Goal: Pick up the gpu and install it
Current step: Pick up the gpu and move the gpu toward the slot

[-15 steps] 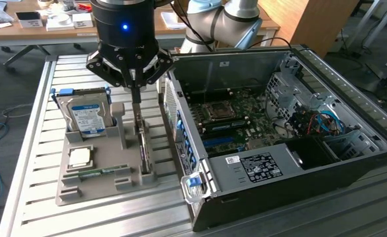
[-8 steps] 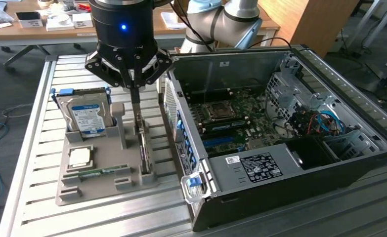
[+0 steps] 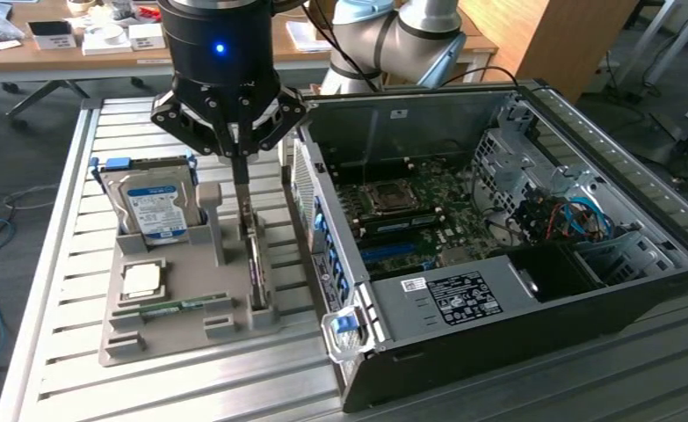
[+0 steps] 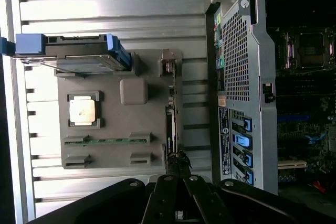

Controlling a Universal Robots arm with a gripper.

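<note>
The gpu is a thin dark card standing on edge in a slot of the grey parts holder, beside the computer case. My gripper hangs straight above it with its fingers pinched together on the card's top edge at the far end. In the wrist view the gpu shows edge-on in the grey parts holder, and the gripper closes on one end of it. The card still sits in its slot.
The open computer case lies at the exterior view's right, motherboard exposed. The holder also carries a silver hard drive, a CPU and a green RAM stick. Everything rests on a slatted metal table.
</note>
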